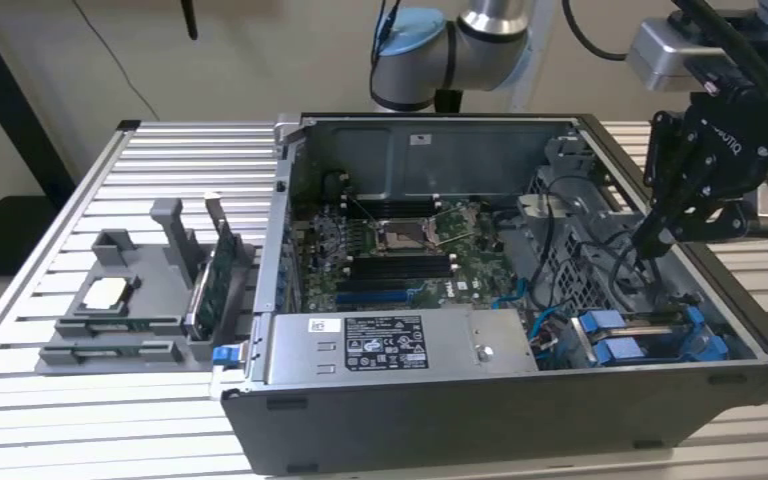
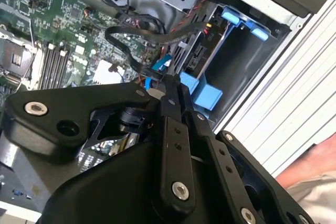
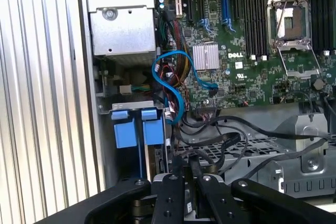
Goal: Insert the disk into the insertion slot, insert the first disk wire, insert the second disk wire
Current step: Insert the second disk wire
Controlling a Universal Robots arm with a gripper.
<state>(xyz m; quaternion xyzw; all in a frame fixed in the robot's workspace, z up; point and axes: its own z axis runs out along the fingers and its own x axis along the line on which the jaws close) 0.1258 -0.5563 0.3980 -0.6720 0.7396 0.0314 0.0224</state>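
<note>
Two blue-fronted carriers (image 1: 620, 338) sit side by side in the dark drive cage (image 1: 738, 335) at the case's front corner, on the exterior view's right. I cannot tell which one carries the disk or which bay is the insertion slot. Their blue tabs (image 3: 135, 129) show in the first wrist view. My gripper (image 1: 646, 240) hangs just above and behind them, inside the case. Its black fingers (image 2: 170, 90) are pressed together at a black flat wire (image 2: 128, 51) beside a blue carrier end (image 2: 202, 95). Black wires (image 3: 220, 142) loop around my gripper (image 3: 186, 157) over the cage.
The open case (image 1: 491, 420) holds the motherboard (image 1: 411, 245), a silver power supply (image 1: 398, 342) and a blue cable (image 3: 176, 85). A grey holder tray (image 1: 124, 300) stands on the slatted table at the exterior view's left. A person's bare limb shows at the table's edge.
</note>
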